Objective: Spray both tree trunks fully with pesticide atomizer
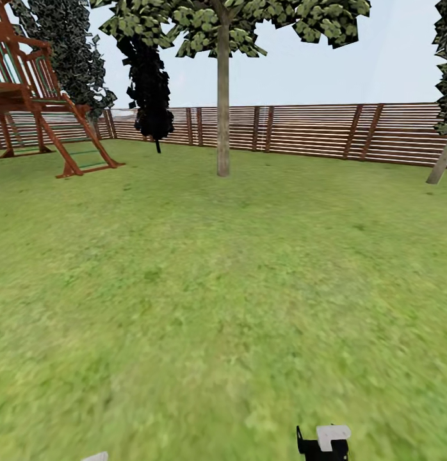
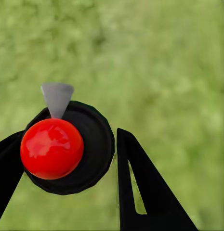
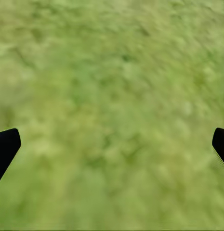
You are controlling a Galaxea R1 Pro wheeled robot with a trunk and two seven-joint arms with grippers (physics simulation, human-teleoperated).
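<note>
In the left wrist view the pesticide atomizer (image 2: pixel 95 144) is seen end-on as a round black body, with a red ball (image 2: pixel 51 149) and a grey cone-shaped nozzle (image 2: pixel 57 98) on it. My left gripper (image 2: pixel 71 134) is shut on it, one black finger against each side, above blurry grass. My right gripper (image 3: pixel 114 144) is open over bare grass, with its fingertips (image 3: pixel 6 144) far apart. One tree has its pale tree trunk (image 1: pixel 223 128) straight ahead across the floor (image 1: pixel 204 307) of the garden. A second leaning tree trunk (image 1: pixel 440 165) is at the far right edge.
A red-brown wooden playset (image 1: pixel 38 96) stands at the far left, and a black cypress-like tree (image 1: pixel 150 83) is beside it. A slatted fence (image 1: pixel 313 131) closes the back. A black and light grey piece (image 1: pixel 323 443), seemingly my right arm's end, pokes in at the bottom.
</note>
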